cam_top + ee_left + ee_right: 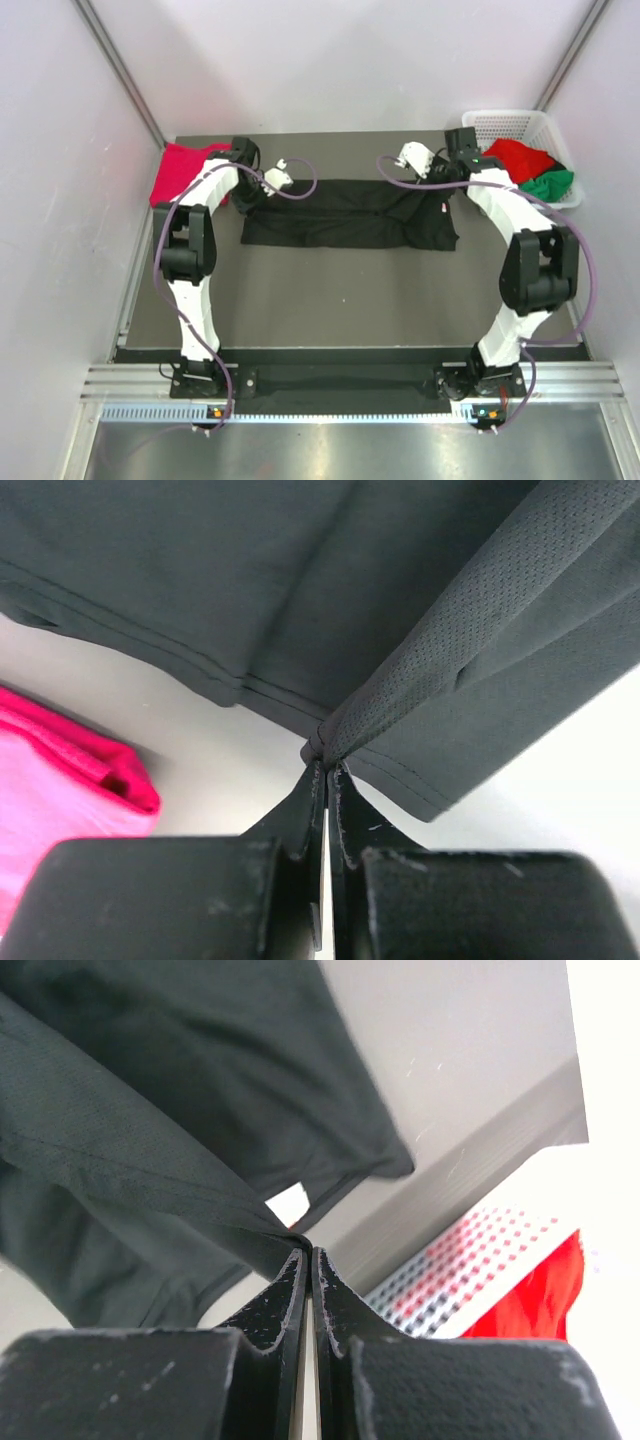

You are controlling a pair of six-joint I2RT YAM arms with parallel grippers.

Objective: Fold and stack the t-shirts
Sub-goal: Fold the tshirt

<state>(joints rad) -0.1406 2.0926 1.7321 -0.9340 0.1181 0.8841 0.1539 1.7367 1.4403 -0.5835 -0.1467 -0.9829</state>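
Note:
A black t-shirt [350,212] lies spread sideways across the far middle of the table, its small white tag [288,1203] near the right end. My left gripper [258,188] is shut on the shirt's left edge; the left wrist view shows the jaws [328,767] pinching a bunched hem of the black cloth [300,590]. My right gripper [437,178] is shut on the right end; the right wrist view shows the jaws [305,1251] pinching a fold of the black cloth [150,1130] beside the tag. A crimson-pink t-shirt [180,172] lies at the far left and shows in the left wrist view [60,780].
A white mesh basket [520,122] stands at the far right corner, holding a bright red t-shirt [518,155] and a green one [552,185]. The basket [450,1280] and red cloth [540,1300] show in the right wrist view. Pale walls enclose the table on three sides.

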